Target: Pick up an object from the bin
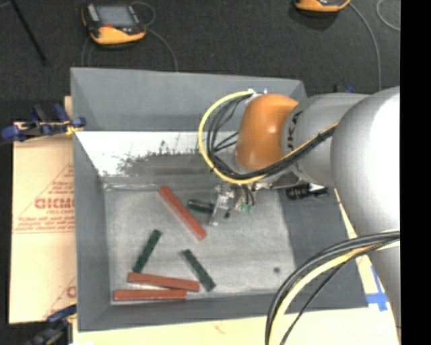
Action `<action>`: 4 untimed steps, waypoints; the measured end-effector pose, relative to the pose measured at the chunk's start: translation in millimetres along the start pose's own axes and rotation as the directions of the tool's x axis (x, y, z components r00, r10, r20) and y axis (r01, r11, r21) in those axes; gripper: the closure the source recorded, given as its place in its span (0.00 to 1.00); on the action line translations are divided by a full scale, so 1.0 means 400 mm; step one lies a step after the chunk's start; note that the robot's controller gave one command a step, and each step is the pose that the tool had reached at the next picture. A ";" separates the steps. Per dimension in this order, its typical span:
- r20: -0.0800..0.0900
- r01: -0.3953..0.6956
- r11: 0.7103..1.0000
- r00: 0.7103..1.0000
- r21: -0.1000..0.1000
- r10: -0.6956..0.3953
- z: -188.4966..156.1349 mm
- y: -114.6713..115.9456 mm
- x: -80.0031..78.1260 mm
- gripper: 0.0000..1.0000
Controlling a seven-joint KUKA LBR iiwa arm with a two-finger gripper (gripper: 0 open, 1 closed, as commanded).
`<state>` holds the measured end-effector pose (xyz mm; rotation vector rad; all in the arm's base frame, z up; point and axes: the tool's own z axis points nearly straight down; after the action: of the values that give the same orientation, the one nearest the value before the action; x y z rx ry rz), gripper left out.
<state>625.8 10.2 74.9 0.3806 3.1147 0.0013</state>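
Around the grey bin lies a dark, matt, almost black surface; whether it is floor or tabletop cannot be told; beyond the bin's far left corner sits an orange-and-black device with a dark screen face; a second orange device, cut by the upper edge, sits beyond the far right corner; thin pale cables curve across the dark surface near each; light falls brightest on the bin's far inner wall.

Black capital letters on the silver arm, just beside its orange cover — a fragment of the KUKA brand name, partly crossed by a black cable, only a letter or two legible
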 end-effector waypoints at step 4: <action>-0.003 0.118 0.993 0.993 0.001 -0.118 -0.285 -0.018 0.040 1.00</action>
<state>608.2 6.9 188.9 0.1958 3.1346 0.0002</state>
